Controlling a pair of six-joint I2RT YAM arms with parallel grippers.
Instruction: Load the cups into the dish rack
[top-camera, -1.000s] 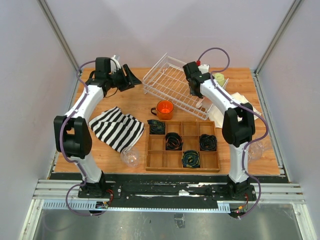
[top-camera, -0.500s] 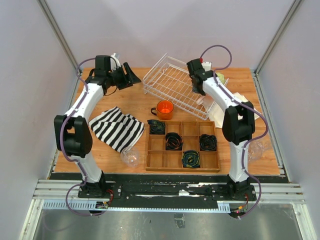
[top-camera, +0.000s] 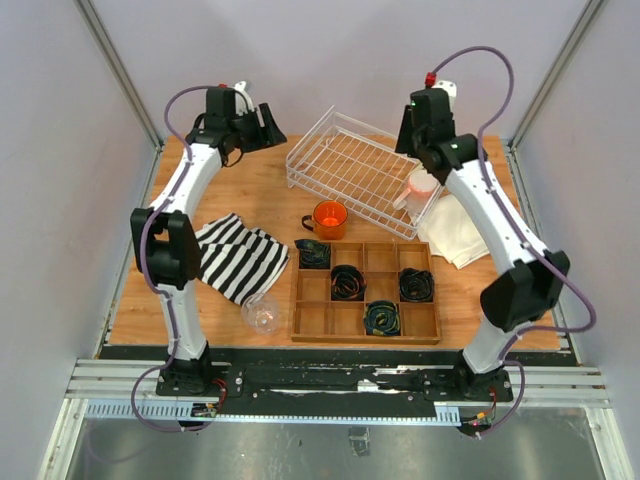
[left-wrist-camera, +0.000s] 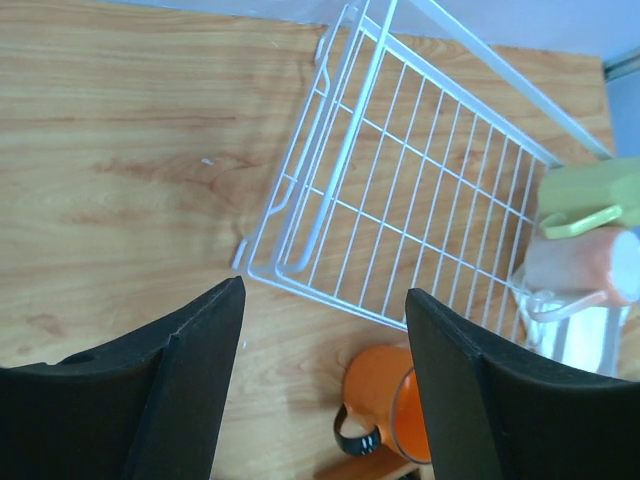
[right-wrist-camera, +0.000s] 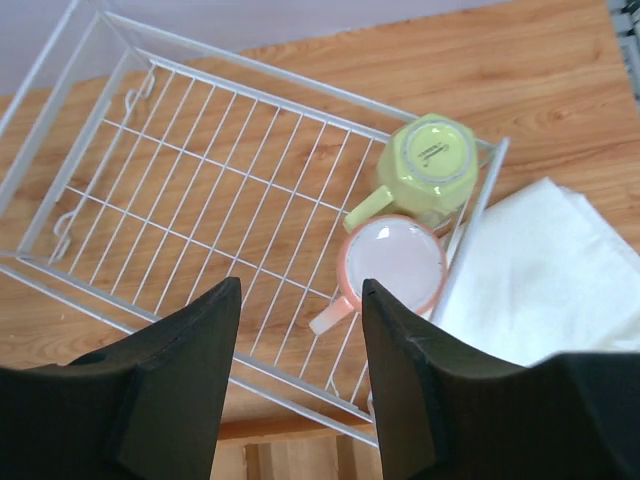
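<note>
The white wire dish rack (top-camera: 350, 170) (left-wrist-camera: 400, 190) (right-wrist-camera: 190, 190) lies at the back of the table. At its right end a pale yellow-green mug (right-wrist-camera: 432, 160) (left-wrist-camera: 590, 195) and a white-pink mug (right-wrist-camera: 393, 262) (top-camera: 422, 187) (left-wrist-camera: 585, 268) stand side by side. An orange mug (top-camera: 329, 218) (left-wrist-camera: 385, 415) with a dark handle stands on the table in front of the rack. A clear tumbler (top-camera: 262, 315) lies near the front. My right gripper (right-wrist-camera: 300, 290) (top-camera: 408, 135) hovers open above the rack, empty. Left of the rack my left gripper (left-wrist-camera: 325, 295) (top-camera: 270, 135) hangs open and empty.
A wooden compartment tray (top-camera: 365, 290) of black cables sits in front of the orange mug. A black-and-white striped cloth (top-camera: 235, 255) lies to its left and a white cloth (top-camera: 462, 225) (right-wrist-camera: 540, 265) right of the rack.
My right gripper has opened and lifted up and back from the rack's right end; the white-pink mug stays in the rack. My left arm has moved back and turned toward the rack.
</note>
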